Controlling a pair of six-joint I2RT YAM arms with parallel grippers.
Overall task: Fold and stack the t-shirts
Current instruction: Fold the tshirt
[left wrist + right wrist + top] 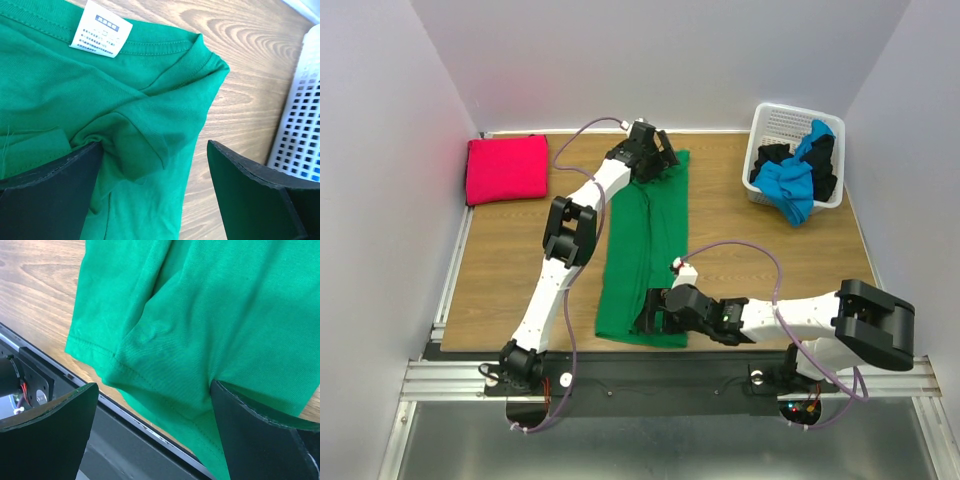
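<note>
Lying in a long strip down the middle of the wooden table [515,270], the green t-shirt [648,250] runs from the far side to the near edge, its sides folded inward. The left claw [663,160] hangs over the far, collar end with its jaws spread wide and nothing between them. In the left wrist view, one finger [50,195] sits over the green cloth by a folded sleeve, the other over bare wood, and the white neck label [100,31] shows face up. The right claw [650,315] is at the near hem, also released and holding nothing. From the right wrist, one finger [260,435] is over the cloth and the other over the metal rail [130,435] at the table's edge, where the hem corner hangs a little past the wood. A magenta t-shirt [507,168] lies folded flat in the far left corner. In the far right corner stands a white basket [772,118] with a blue t-shirt [790,188] and a black one [826,165] bunched inside, the blue spilling over the rim.
</note>
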